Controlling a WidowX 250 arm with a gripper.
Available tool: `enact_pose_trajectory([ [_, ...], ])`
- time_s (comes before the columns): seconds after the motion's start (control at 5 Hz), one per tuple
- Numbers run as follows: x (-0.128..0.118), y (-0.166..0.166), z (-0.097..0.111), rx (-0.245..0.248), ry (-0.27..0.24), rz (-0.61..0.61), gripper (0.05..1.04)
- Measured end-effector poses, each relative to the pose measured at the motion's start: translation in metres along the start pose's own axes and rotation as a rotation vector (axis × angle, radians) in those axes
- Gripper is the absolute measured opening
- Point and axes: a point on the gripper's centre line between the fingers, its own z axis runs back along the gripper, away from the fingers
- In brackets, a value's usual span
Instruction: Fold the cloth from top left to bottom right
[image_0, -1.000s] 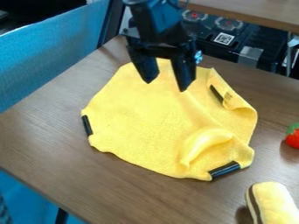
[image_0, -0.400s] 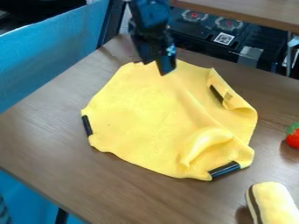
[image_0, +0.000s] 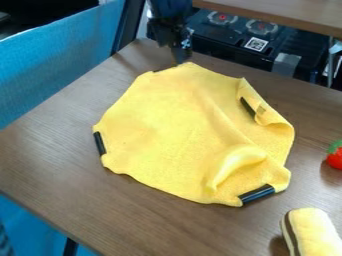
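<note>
The black gripper hangs at the far edge of the yellow cloth, close to its top corner. How far the jaws stand open cannot be told, nor whether they have hold of the cloth. The cloth lies spread over the middle of the brown wood-grain table — mostly flat, with its right edge turned over and a curved ridge rising towards the lower right. Black strips show at its rim: one on the left, one at the lower right and one by the turned-over edge.

To the right of the cloth, at the view's edge, is a red strawberry with a green top. A pale yellow roll with a brown stripe lies near the lower right corner. A blue partition runs along the table's upper left side.
</note>
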Motion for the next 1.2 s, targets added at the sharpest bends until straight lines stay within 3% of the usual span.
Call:
enact_pose_trajectory([
  [0.2, 0.002, 0.026, -0.006, 0.15, -0.011, 0.07, 0.999],
  [0.4, 0.004, 0.052, -0.01, 0.355, -0.028, 0.162, 0.999],
  [0.6, 0.003, 0.061, -0.026, 0.446, 0.009, 0.197, 0.999],
  [1.0, -0.003, 0.082, -0.058, 0.438, 0.095, 0.208, 0.999],
  [1.2, -0.001, 0.086, -0.067, 0.435, 0.112, 0.209, 0.999],
])
